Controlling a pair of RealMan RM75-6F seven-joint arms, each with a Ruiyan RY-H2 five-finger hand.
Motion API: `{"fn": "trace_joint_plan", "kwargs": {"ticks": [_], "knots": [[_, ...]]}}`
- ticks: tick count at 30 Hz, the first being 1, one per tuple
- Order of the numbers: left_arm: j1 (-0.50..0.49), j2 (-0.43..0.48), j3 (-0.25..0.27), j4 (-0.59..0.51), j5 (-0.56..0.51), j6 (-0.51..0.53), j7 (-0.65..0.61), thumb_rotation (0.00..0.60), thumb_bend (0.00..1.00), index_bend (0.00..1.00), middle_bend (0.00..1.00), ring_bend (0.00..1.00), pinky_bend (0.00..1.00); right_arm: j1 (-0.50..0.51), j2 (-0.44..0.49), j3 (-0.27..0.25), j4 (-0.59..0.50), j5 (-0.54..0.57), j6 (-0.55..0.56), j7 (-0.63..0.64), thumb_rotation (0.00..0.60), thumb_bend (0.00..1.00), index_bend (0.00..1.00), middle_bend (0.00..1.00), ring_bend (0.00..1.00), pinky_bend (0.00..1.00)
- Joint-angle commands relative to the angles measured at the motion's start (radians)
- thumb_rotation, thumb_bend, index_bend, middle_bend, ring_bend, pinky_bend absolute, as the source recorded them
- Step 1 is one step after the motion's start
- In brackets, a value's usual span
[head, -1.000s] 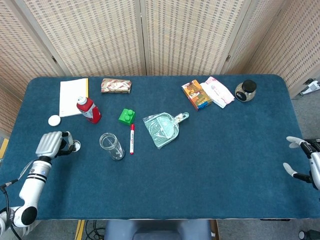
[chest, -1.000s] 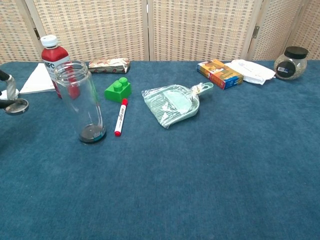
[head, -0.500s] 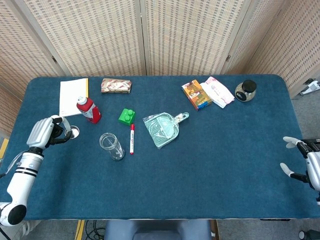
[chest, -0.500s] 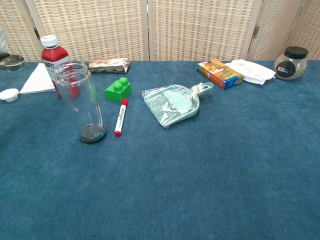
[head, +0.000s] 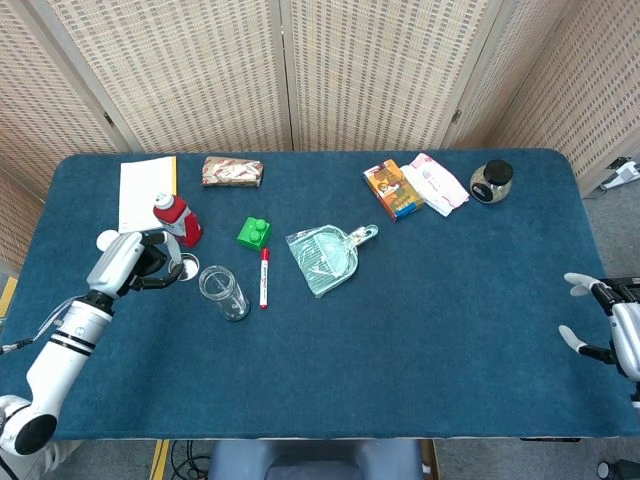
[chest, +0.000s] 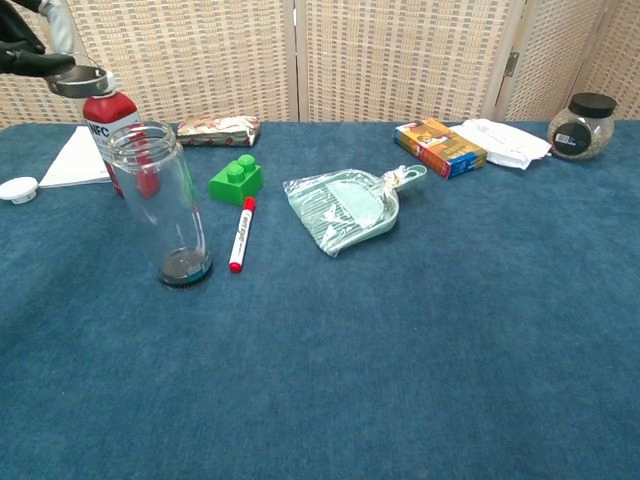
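Note:
My left hand pinches a small round metal lid and holds it above the table, just left of the mouth of a clear glass bottle. In the chest view the hand shows at the top left with the lid over the red drink bottle, and the clear bottle stands upright. My right hand hangs at the table's far right edge, fingers apart and holding nothing.
A white cap and a notepad lie at the left. A green block, a red marker and a bagged dustpan sit mid-table. At the back are a snack packet, an orange box, a white pack and a black-lidded jar.
My left hand has carried the metal lid up and to the right, from near the table's left edge to beside the clear bottle's mouth. The right hand has barely shifted.

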Motion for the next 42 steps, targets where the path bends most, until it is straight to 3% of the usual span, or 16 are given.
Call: {"fn": "trace_joint_plan", "kwargs": {"ticks": [1, 18, 42], "knots": [[-0.022, -0.011, 0.01, -0.01, 0.01, -0.023, 0.006, 0.6, 0.56, 0.68, 0.98, 0.99, 1.0, -0.003, -0.002, 0.006, -0.002, 0.006, 0.012, -0.006, 0.6, 0.21, 0.26, 0.38, 0.24, 0.33], [-0.109, -0.089, 0.03, 0.022, -0.04, -0.072, 0.085, 0.6, 0.56, 0.68, 0.98, 0.99, 1.0, -0.009, 0.007, 0.024, -0.011, 0.026, 0.03, -0.008, 0.6, 0.21, 0.26, 0.38, 0.24, 0.33], [-0.116, -0.075, 0.063, 0.034, -0.07, -0.064, 0.135, 0.6, 0.55, 0.67, 0.98, 0.99, 1.0, -0.014, 0.003, 0.016, -0.004, 0.025, 0.025, -0.009, 0.6, 0.21, 0.26, 0.38, 0.24, 0.33]]}}
